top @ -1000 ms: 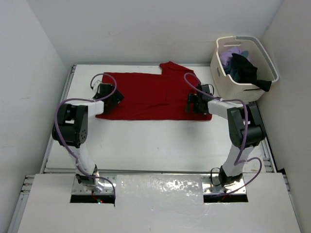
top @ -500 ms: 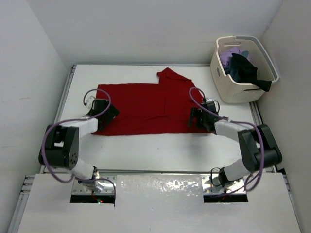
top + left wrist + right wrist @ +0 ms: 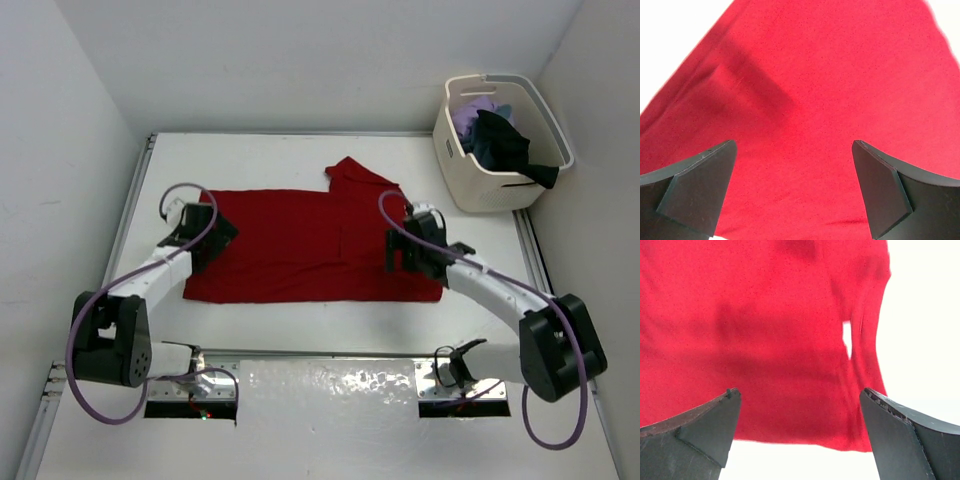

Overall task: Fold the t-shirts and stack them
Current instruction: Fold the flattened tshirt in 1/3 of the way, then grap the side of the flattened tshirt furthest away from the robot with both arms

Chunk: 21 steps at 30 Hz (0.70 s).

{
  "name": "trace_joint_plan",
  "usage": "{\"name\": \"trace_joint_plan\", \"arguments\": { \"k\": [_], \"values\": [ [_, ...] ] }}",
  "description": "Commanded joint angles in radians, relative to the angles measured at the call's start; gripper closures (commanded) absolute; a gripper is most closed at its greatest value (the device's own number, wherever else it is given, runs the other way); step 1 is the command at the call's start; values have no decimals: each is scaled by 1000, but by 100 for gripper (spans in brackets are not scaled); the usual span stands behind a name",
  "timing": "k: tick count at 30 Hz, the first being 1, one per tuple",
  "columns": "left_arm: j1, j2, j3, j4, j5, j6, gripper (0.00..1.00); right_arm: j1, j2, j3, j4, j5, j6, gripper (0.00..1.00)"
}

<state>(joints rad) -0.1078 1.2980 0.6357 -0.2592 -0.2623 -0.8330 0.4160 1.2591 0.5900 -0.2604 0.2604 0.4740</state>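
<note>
**Red t-shirt spread flat, both hands open over its ends**

The red t-shirt (image 3: 300, 245) lies flat across the middle of the tabletop (image 3: 300, 335), its long side running left to right. One sleeve pokes toward the far edge.

The left hand (image 3: 212, 236) is over the shirt's left end with its fingers wide apart. The left wrist view shows nothing but red cloth between them (image 3: 794, 145).

The right hand (image 3: 402, 250) is over the shirt's right end, also spread wide. In the right wrist view (image 3: 800, 390) the cloth fills the gap, with its edge and bare tabletop showing near and to the right. Neither hand grips anything, and I cannot tell whether the fingertips touch the fabric.

At the far right corner stands a cream basket (image 3: 490, 190). It holds a dark t-shirt (image 3: 505, 145) that hangs over its rim, and a lavender t-shirt (image 3: 470, 112) beside it.
</note>
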Motion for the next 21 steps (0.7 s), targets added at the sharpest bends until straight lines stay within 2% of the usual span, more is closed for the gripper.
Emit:
{"name": "trace_joint_plan", "arguments": {
  "k": [1,3,5,8,14,21],
  "values": [
    [13,19,175,48,-100,18,0,10,72,215,30,120,-112,1],
    [29,58,264,84,-84,70,0,10,138,352,10,115,-152,1],
    [42,125,352,55,-150,71,0,10,244,468,29,117,-187,1],
    [68,216,426,51,-157,121,0,10,383,562,70,88,-231,1],
    [124,450,669,-5,-155,170,0,7,704,971,18,89,-310,1],
    [157,656,805,-19,-124,201,0,-2,1044,1356,-36,77,-363,2]
  ]
}}
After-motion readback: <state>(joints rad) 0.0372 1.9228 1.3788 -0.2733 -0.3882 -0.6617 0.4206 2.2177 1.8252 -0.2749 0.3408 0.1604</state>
